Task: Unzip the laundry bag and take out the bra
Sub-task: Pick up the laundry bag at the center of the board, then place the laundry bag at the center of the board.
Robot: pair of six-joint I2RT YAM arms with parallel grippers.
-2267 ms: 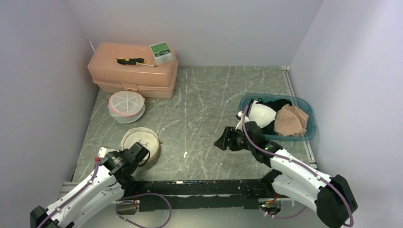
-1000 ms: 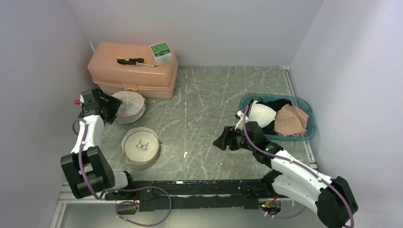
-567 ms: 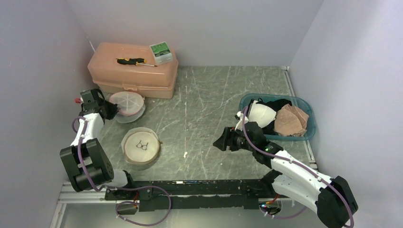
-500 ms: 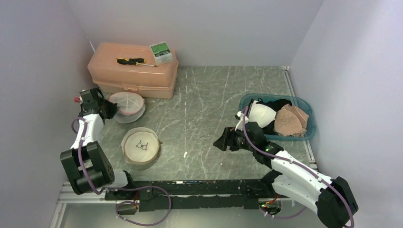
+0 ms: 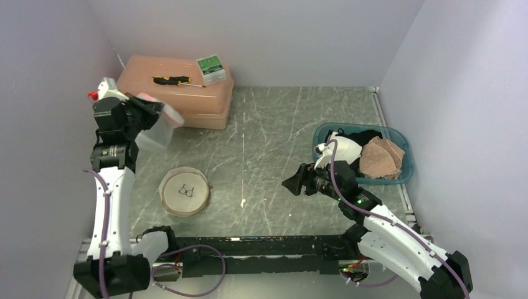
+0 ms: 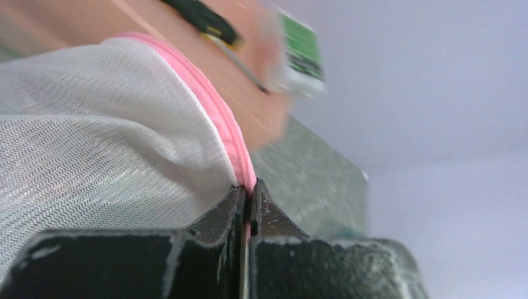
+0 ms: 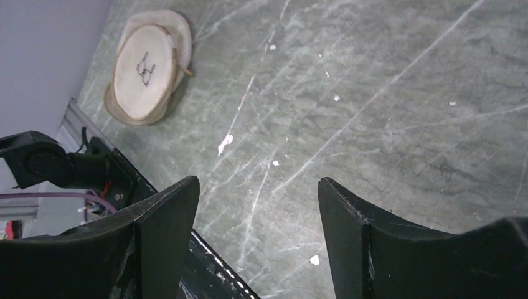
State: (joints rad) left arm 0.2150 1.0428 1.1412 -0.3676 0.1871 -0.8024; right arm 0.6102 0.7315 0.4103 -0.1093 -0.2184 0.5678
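Left end effector (image 6: 249,194) has its dark fingers pinched tight on the pink zip band (image 6: 218,112) of the white mesh laundry bag (image 6: 93,143), which hangs from it with the peach plastic box (image 5: 193,99) just beyond. That ribbed band runs away from the fingertips, up and leftward, and only the left wrist view shows this weave and grip. Right end effector (image 7: 258,193) stands wide apart, holding nothing, over the veined grey stone desk (image 7: 386,99).
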